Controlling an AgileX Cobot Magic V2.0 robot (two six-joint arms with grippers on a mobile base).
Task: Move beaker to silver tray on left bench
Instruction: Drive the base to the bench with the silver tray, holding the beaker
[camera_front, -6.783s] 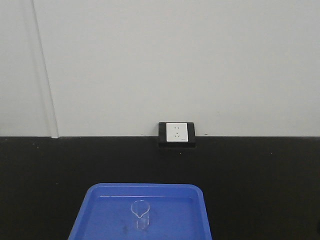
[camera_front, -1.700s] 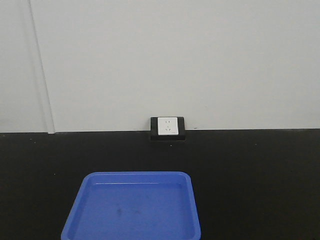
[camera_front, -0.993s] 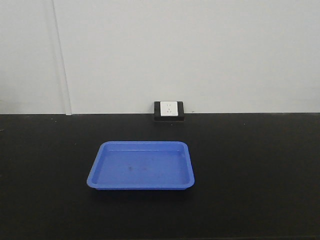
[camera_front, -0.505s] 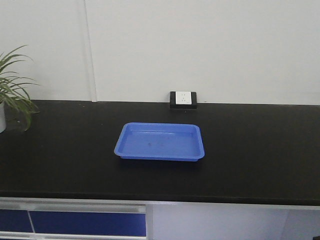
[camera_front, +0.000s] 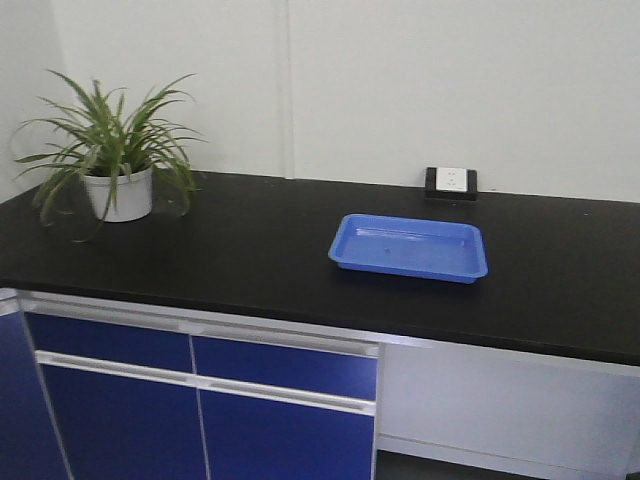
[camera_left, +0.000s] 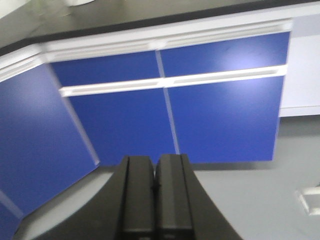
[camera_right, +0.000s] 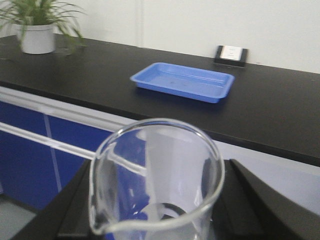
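Right tool (camera_right: 159, 207) is pinching the beaker (camera_right: 150, 160), one dark finger on each side of the clear glass, rim up and pour lip toward the lower left in the right wrist view. So the beaker's off the worktop (camera_front: 230, 250), held out in front of its front edge. Left tool (camera_left: 155, 167) has its fingers pressed together with nothing between them, facing the blue cabinet doors (camera_left: 215, 120) under the worktop. Blue tray (camera_front: 409, 268) sits toward the back edge, right of the middle, near the wall socket (camera_front: 451, 181); potted plant (camera_front: 112, 160) is over by the back left corner
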